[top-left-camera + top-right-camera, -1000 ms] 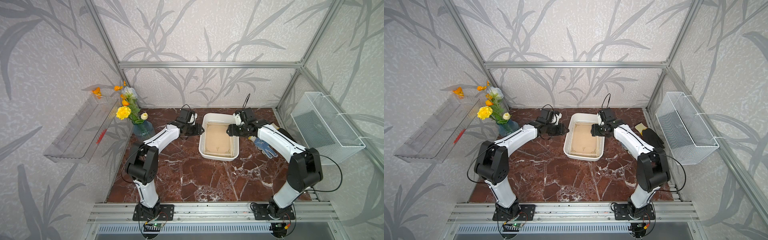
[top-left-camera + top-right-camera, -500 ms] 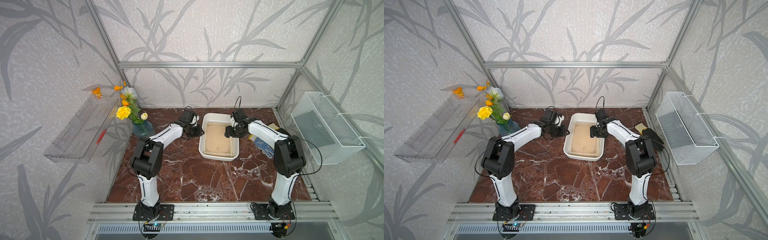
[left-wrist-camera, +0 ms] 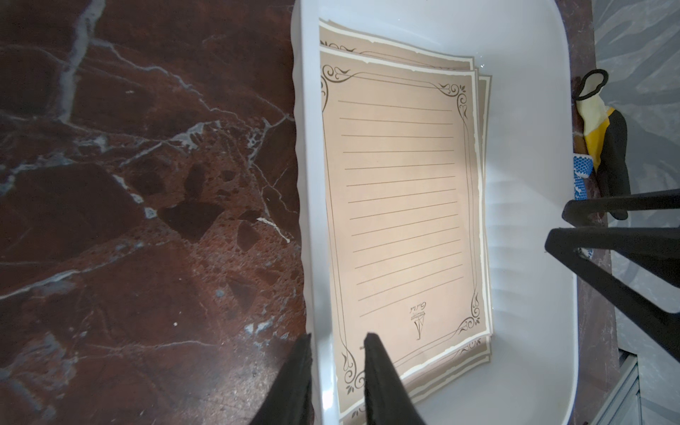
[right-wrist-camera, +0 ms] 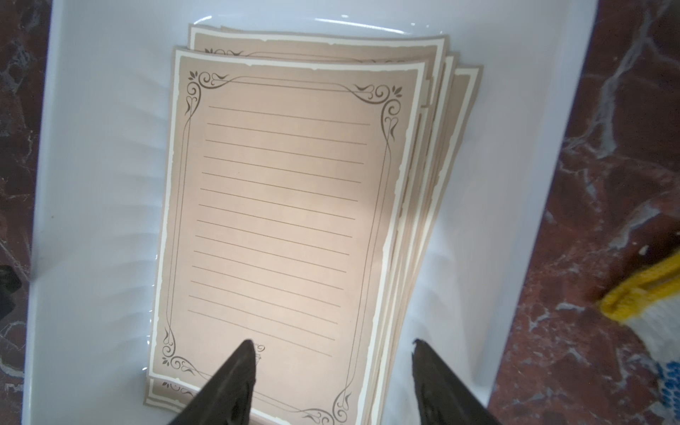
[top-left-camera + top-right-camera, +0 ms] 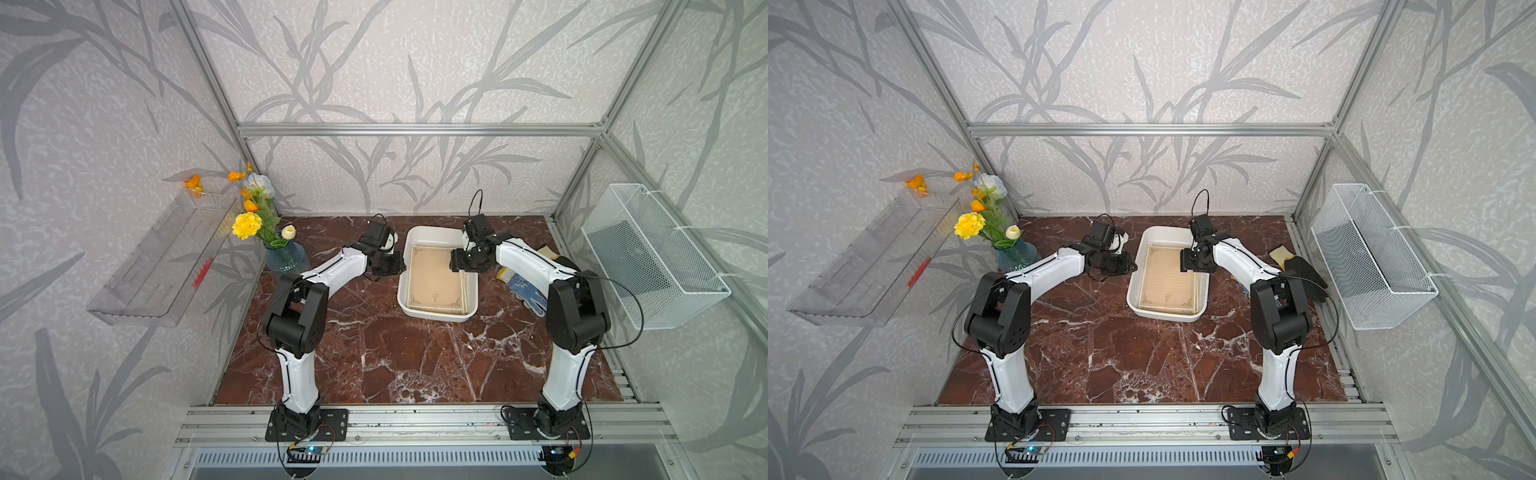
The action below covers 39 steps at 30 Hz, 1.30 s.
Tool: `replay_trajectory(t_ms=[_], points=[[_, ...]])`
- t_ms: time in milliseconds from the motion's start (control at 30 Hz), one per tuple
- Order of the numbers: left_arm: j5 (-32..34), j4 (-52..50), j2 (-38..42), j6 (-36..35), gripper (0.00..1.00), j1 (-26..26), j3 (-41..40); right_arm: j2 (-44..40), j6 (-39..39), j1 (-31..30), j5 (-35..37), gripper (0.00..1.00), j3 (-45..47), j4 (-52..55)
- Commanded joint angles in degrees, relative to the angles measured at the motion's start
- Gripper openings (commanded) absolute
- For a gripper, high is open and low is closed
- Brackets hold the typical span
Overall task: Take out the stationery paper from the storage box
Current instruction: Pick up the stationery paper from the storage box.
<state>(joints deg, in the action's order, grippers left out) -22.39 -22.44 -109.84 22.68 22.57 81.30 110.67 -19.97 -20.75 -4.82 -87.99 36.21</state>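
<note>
The white storage box point(image 5: 432, 318) lies at the back middle of the marble table, with a loose stack of tan stationery paper point(image 5: 434, 278) flat inside. My left gripper point(image 3: 336, 340) straddles the box's left wall point(image 3: 303, 184), one finger outside and one inside over the top sheet's point(image 3: 401, 184) corner, closing on that wall. My right gripper point(image 4: 333, 347) hangs open low over the right side of the box. One of its fingers is above the sheet's point(image 4: 279, 202) emblem, and the other is past the stack's edge above the bare floor point(image 4: 460, 257). Both grippers point(image 5: 1128, 266) point(image 5: 1185, 264) show in both top views.
A blue vase of flowers point(image 5: 284, 255) stands left of the left arm. Work gloves point(image 5: 525, 284) lie on the table right of the box. A white wire basket point(image 5: 652, 257) hangs on the right wall and a clear shelf point(image 5: 162, 257) on the left wall.
My left jaws have narrowed around the box's left wall. My right gripper has shifted a little leftward over the paper, still open.
</note>
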Motion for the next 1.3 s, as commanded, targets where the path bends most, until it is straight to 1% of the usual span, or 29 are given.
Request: replay_trajectory(t_ms=[0,233,367,500,533,667,733,867,1067,1267], points=[[0.84,-1.57,-0.57,-1.12,0.25,0.59,1.23,1.09,-0.92,-0.16,1.40,0.68,-2.15,1.03],[2.02,-3.03,-1.25,-2.28,0.25,0.98,1.74,2.26,-1.05,-0.09,0.61,0.70,-2.38,1.30],[1.51,-4.28,-1.95,-2.86,0.17,1.07,2.43,2.28,-1.35,-0.08,-0.97,0.69,-2.05,0.84],[2.07,-4.47,-1.87,-2.86,0.16,1.14,2.02,1.94,-1.92,-0.08,-1.51,0.69,-1.01,-0.26],[2.16,-4.46,-1.86,-2.81,0.14,1.15,1.89,2.20,-1.92,-0.12,-1.44,0.68,-1.05,-0.33],[2.48,-4.76,-1.65,-2.99,0.13,1.17,1.73,2.42,-1.66,-0.08,-0.48,0.69,-1.26,0.03],[2.39,-4.72,-1.63,-3.16,0.09,1.38,1.66,2.62,-1.39,-0.08,0.03,0.69,-1.45,-0.07],[1.74,-5.17,-1.85,-3.52,0.05,1.47,1.91,3.56,-1.22,0.01,-0.09,0.65,-2.27,0.38],[2.83,-5.99,-1.47,-3.01,0.07,1.68,1.67,5.25,-1.13,0.16,0.66,0.63,-3.33,0.80],[4.07,-1.84,1.10,1.64,0.07,1.99,-1.71,5.92,-1.93,0.10,3.02,0.63,-3.25,0.19]])
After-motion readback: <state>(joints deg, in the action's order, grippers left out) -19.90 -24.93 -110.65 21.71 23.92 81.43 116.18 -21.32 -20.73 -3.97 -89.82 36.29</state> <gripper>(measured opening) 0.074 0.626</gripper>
